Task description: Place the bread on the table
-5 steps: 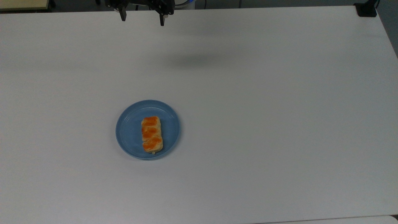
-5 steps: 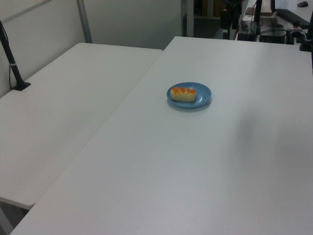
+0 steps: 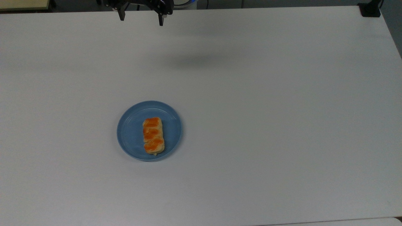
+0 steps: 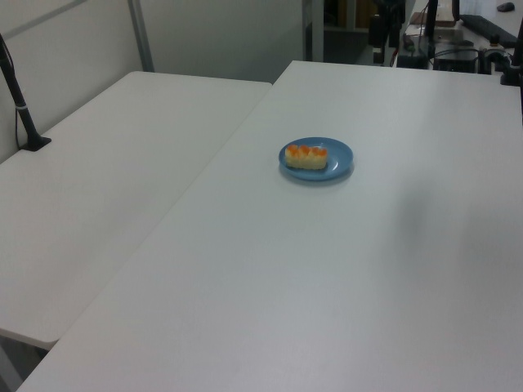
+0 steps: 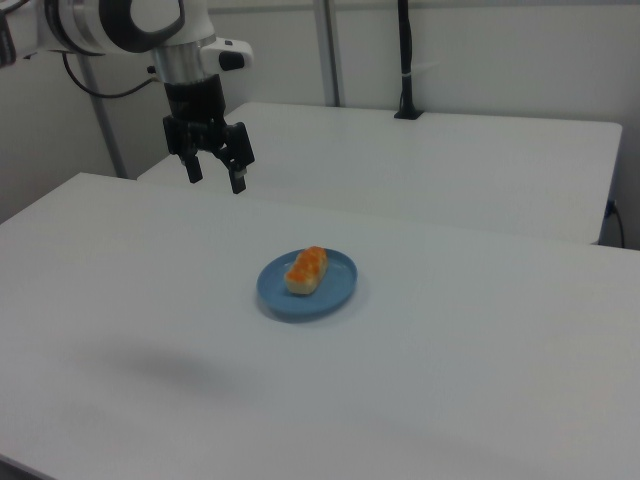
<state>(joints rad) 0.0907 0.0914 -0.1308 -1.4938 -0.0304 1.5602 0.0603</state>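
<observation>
Plainly, label by label:

Gripper [image 3: 140, 21]: mine, hanging in the air at the top edge of the top view, above the far side of the table; in the right view [image 5: 214, 174] it sits high at the right view's upper left, well apart from the plate.

Fingers [image 3: 121, 15]: spread wide, black, pointing down, with nothing between them.

Bread [image 3: 153, 135]: lying flat on the plate, long axis running up and down in the top view, three orange-brown bumps on top; seen also in the left view [image 4: 306, 157] and the right view [image 5: 307, 270].

Plate [image 3: 130, 131]: round, blue, resting on the table, a little to the top view's left of centre; the bread lies on its middle, slightly toward the top view's right.

Table [image 3: 267, 125]: white and matte; a soft grey shadow [image 3: 191, 61] falls on it between my gripper and the plate.

Second table [image 4: 98, 188]: white, just beside mine on the left view's left, with a black post [image 4: 20, 106] standing on it.

Writing: I can read no brand, label or lettering on anything.
</observation>
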